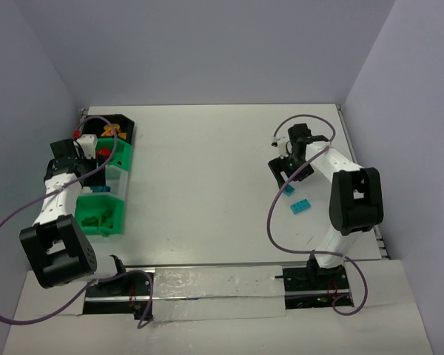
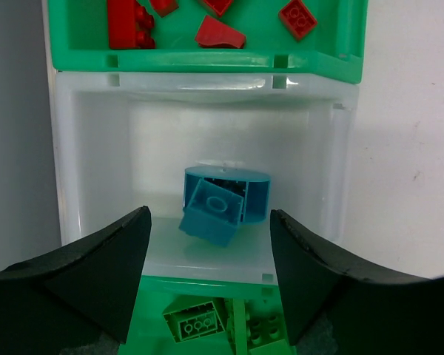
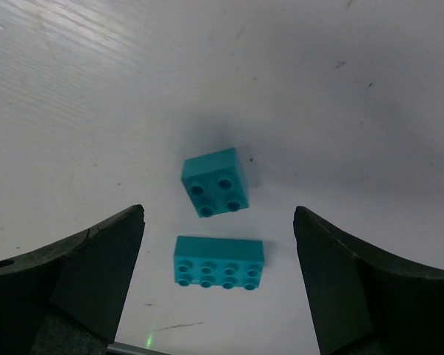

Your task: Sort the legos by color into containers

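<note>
My left gripper [image 1: 95,176] [image 2: 209,222] is open and empty above a clear white bin [image 2: 96,148]. In that bin a square teal brick [image 2: 212,213] leans tilted against a round teal piece [image 2: 251,192]. My right gripper [image 1: 286,174] [image 3: 218,214] is open and empty above the table. Below it lie a square teal brick [image 3: 215,182] [image 1: 288,191] and a long teal brick [image 3: 219,260] [image 1: 301,206], both between the jaws in the right wrist view. The green bin [image 2: 81,44] beyond the clear one holds several red bricks [image 2: 218,33]. The nearer green bin [image 2: 152,325] holds green bricks [image 2: 194,319].
The bins stand in a row at the left of the table: a black bin [image 1: 127,130] with orange bricks at the far end, then green, clear [image 1: 117,180] and green [image 1: 120,216]. Purple cables loop beside both arms. Grey walls close in on three sides.
</note>
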Available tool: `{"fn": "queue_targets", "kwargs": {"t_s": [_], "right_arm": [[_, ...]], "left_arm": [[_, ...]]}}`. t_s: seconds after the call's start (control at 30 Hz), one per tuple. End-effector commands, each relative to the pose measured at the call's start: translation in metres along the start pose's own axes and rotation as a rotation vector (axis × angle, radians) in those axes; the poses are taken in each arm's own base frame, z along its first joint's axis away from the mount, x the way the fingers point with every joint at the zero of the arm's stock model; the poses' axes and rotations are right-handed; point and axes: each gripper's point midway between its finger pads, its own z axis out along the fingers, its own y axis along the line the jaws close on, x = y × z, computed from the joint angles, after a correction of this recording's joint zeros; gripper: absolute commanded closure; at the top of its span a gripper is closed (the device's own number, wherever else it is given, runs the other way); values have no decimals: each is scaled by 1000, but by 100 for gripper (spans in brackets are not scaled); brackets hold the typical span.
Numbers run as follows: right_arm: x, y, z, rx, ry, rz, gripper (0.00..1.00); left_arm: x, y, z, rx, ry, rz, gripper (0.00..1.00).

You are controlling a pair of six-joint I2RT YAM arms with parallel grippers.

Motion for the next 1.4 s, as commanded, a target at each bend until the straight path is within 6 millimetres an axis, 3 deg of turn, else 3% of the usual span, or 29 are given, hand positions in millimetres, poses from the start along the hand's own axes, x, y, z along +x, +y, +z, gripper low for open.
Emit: {"fn": "queue_targets", "kwargs": {"t_s": [0.0, 0.23, 0.37, 0.5, 0.63, 0.73, 0.87, 0.93, 1.0, 1.03, 1.13, 1.2, 1.27, 1.37], "right_arm": [[8, -13, 5, -11, 58, -53, 13], [14, -10, 19, -65, 115, -91, 21], [20, -10, 28, -73, 136, -111, 44], [17, -11, 30, -72, 132, -118, 48], [14, -10, 34, -76, 131, -134, 58], [-2, 0, 24, -107, 71, -146, 68], [-37, 30, 0, -236, -62, -135, 93], [-59, 51, -18, -325, -132, -129, 100], [-69, 65, -28, -383, -168, -127, 100], [-88, 87, -48, -496, -236, -115, 100], [-114, 120, -78, -663, -339, -86, 100], [-135, 158, -113, -892, -421, -55, 100], [-142, 184, -134, -1051, -411, 17, 100], [-145, 219, -163, -1241, -411, -10, 100]], "left_arm": [[-12, 0, -11, 14, -50, 30, 24], [-26, -4, -21, 42, -90, 27, 24], [-42, -13, -31, 97, -145, 41, 23], [-52, -20, -39, 139, -184, 51, 23], [-64, -31, -48, 206, -222, 52, 23], [-74, -47, -57, 301, -253, 37, 24], [-93, -80, -79, 471, -334, 16, 23], [-101, -101, -92, 551, -369, 26, 23], [-105, -119, -101, 601, -392, 41, 23], [-110, -136, -111, 658, -425, 61, 22], [-111, -170, -125, 747, -455, 105, 21], [-105, -213, -143, 866, -492, 166, 19], [-99, -234, -150, 926, -513, 198, 18], [-92, -260, -167, 1024, -521, 243, 18]]}}
